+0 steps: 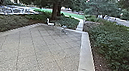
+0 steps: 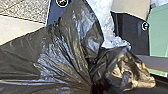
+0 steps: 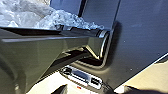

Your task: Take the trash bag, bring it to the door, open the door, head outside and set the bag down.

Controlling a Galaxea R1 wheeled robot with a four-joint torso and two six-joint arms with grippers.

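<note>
Black bag, creased and bunched, near the robot's body, clear plastic just beside it. Can't tell either claw's state. Pale curb along the paving's right edge. White chair near its far-left corner, tree beyond.

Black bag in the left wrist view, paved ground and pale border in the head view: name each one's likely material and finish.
The black bag looks like thin glossy plastic: creases and bright highlights. The paved ground seems stone or concrete, matt, from its mottled grain and joint lines. The pale border is probably matt concrete, evenly coloured.
</note>
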